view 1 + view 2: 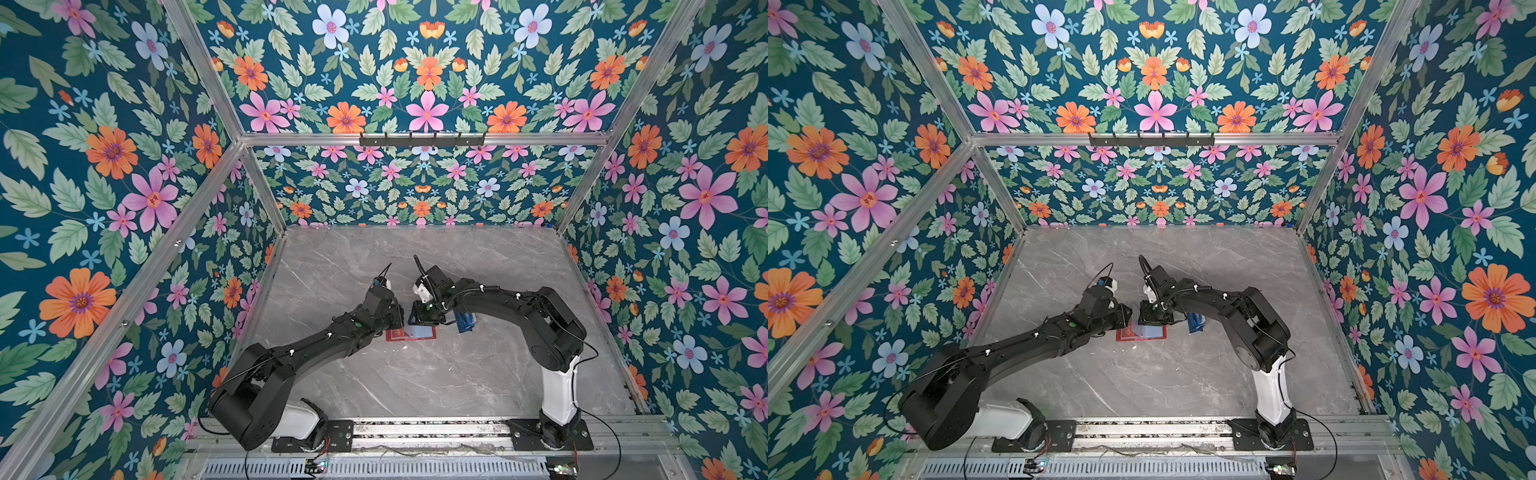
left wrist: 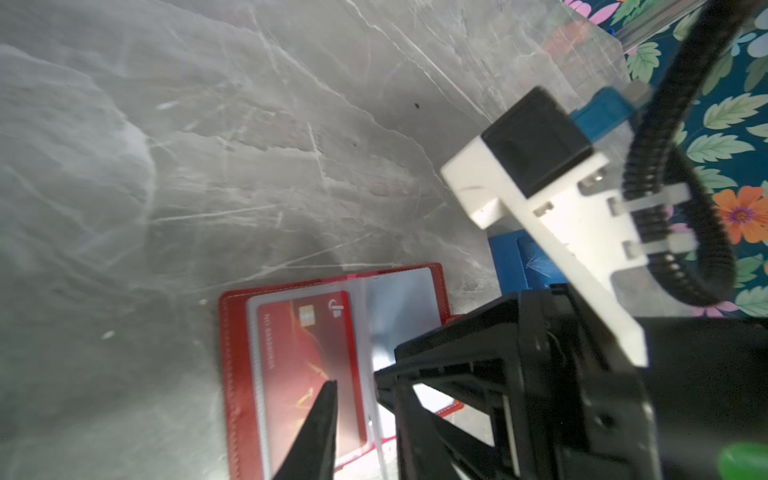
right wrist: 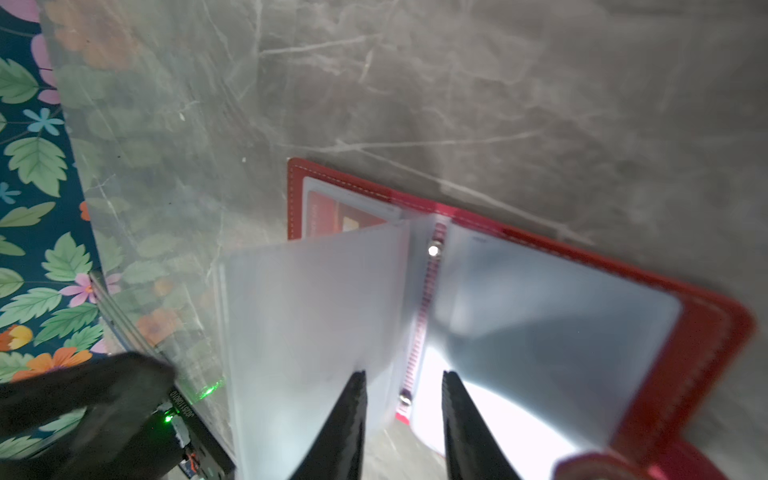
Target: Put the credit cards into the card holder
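The card holder (image 1: 392,335) (image 1: 1125,334) lies open on the marble table, a red wallet with pale clear sleeves. A red credit card (image 2: 305,353) (image 3: 328,208) sits inside a sleeve on one half. My left gripper (image 2: 365,384) (image 1: 401,324) hovers over that half, narrowly open, with one fingertip (image 2: 328,399) in front of the card and nothing gripped. My right gripper (image 3: 403,374) (image 1: 428,318) is open over the spine. A clear sleeve page (image 3: 307,316) stands upright beside one finger (image 3: 353,407). A dark blue card with white marks (image 2: 536,262) lies in the small blue tray.
The small blue tray (image 1: 464,322) (image 2: 505,266) sits just right of the wallet, under the right arm. The two wrists are close together above the wallet, and the right arm's white camera mount (image 2: 540,199) fills part of the left wrist view. Flowered walls enclose the table.
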### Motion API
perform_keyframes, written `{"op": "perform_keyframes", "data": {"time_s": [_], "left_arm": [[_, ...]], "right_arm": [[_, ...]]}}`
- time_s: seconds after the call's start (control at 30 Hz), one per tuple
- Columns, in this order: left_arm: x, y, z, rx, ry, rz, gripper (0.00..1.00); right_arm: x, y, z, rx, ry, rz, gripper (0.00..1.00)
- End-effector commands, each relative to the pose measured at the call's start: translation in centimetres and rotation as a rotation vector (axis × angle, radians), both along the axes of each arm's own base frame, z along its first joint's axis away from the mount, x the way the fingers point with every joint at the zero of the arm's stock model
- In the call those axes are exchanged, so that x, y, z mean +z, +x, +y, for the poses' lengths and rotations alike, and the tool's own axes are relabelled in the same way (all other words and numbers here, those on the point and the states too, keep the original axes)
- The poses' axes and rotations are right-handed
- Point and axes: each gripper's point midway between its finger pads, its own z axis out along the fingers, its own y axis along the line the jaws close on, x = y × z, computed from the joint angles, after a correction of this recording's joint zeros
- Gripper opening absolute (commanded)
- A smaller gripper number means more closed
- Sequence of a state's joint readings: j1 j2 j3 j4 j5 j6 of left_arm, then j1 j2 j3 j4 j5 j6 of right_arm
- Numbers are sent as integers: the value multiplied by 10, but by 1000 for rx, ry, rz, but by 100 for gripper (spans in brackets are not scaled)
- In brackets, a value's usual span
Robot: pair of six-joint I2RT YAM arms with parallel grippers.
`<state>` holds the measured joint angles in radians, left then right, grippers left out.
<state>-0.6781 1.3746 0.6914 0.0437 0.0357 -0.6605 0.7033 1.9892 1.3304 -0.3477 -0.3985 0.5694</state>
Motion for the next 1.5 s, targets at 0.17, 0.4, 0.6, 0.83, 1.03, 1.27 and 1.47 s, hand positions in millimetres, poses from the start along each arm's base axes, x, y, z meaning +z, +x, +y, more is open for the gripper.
{"op": "perform_keyframes", "data": {"time_s": [0.17, 0.4, 0.6, 0.83, 1.03, 1.27, 1.47], "left_arm": [[-10, -8, 9, -17, 50, 3, 18], [-39, -13, 0, -53, 50, 78, 13], [-67, -16, 5, -21, 88, 146, 11], [-67, -16, 8, -8, 100, 151, 13], [-37, -7, 1, -32, 101, 90, 17], [-8, -3, -43, -141, 72, 50, 30], [0, 0, -92, -243, 54, 48, 34]], "right_arm": [[0, 1, 18, 12, 79, 27, 19], [-6, 0, 19, 8, 80, 42, 8], [-10, 0, 17, 4, 71, 50, 6], [5, 2, 9, -14, 48, 0, 16], [29, 4, -20, -60, -49, -101, 26], [59, 7, -83, -123, -214, -212, 28], [79, 5, -134, -199, -270, -253, 30]]}}
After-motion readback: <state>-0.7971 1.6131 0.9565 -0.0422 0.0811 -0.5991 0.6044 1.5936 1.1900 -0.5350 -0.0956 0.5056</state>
